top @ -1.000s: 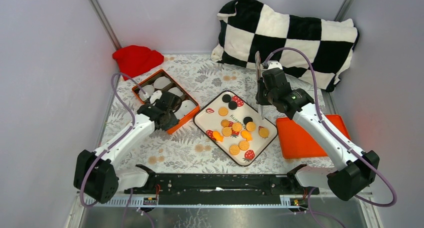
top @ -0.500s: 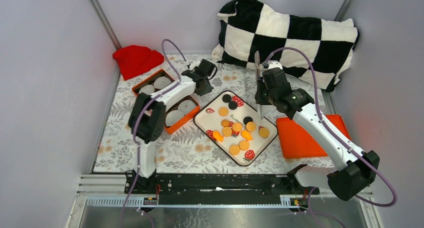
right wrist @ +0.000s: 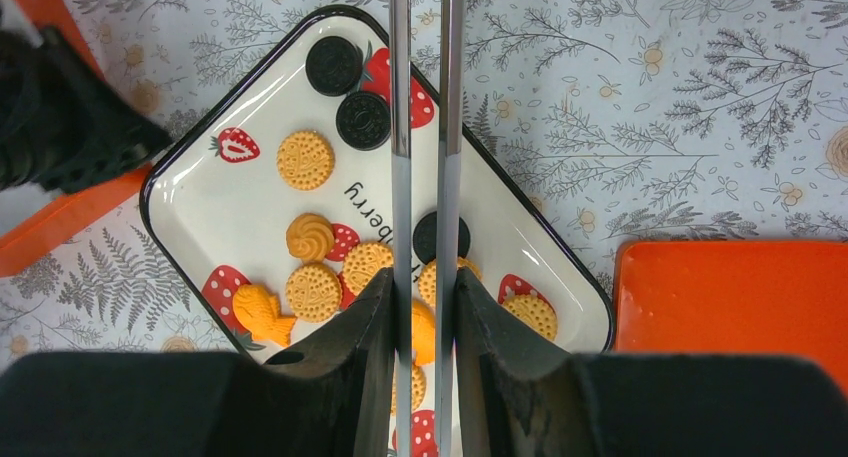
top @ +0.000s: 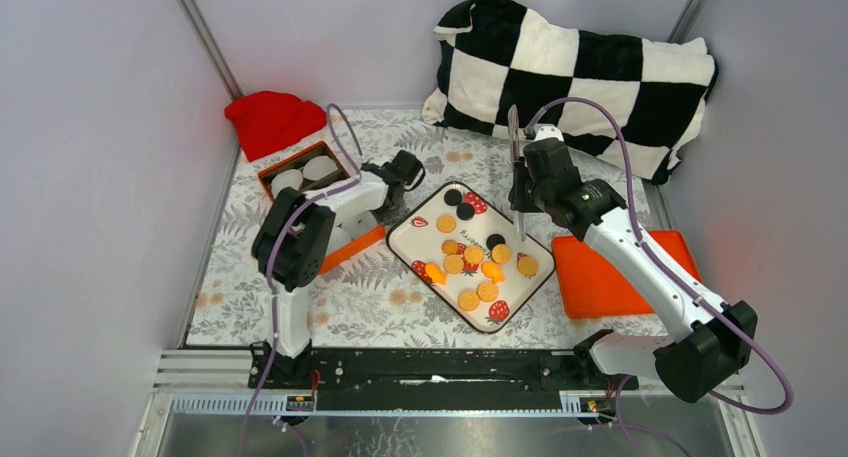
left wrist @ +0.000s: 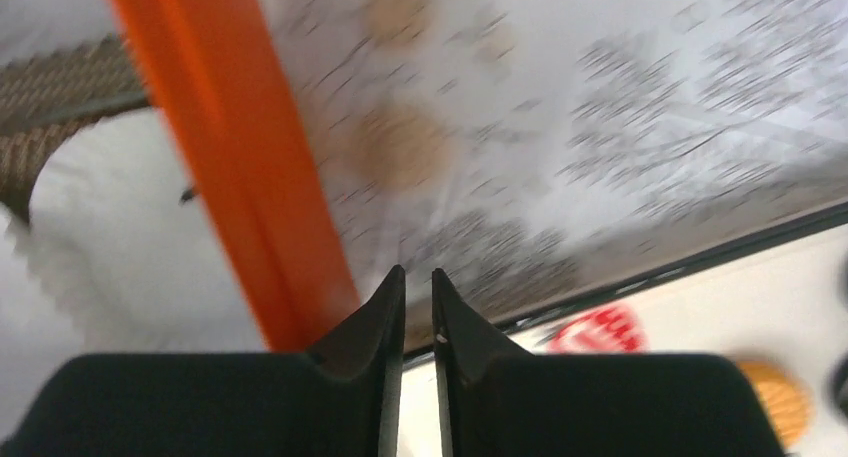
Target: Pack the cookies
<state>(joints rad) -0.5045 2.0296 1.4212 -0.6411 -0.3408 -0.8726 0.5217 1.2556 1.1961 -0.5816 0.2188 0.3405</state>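
Cookies (top: 454, 264), golden and black, lie on a white tray (top: 412, 239) mid-worktop (top: 250, 287). The left gripper (top: 403, 174) sits between tray and orange box (top: 350, 247). The right gripper (top: 520, 192), carrying metal tongs (top: 514, 127), is at the tray's far right edge. An orange lid (top: 610, 277) lies to the right.

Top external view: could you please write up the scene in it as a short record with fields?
white tray: centre of the scene, strawberry prints
cookies: all those seen lie on the tray; three black, the rest golden-orange
orange box: left of the tray, holds white paper cups
orange lid: right of the tray, lying flat
left gripper: jaws nearly together, nothing between, between box and tray
right gripper: clamped on metal tongs, above the tray
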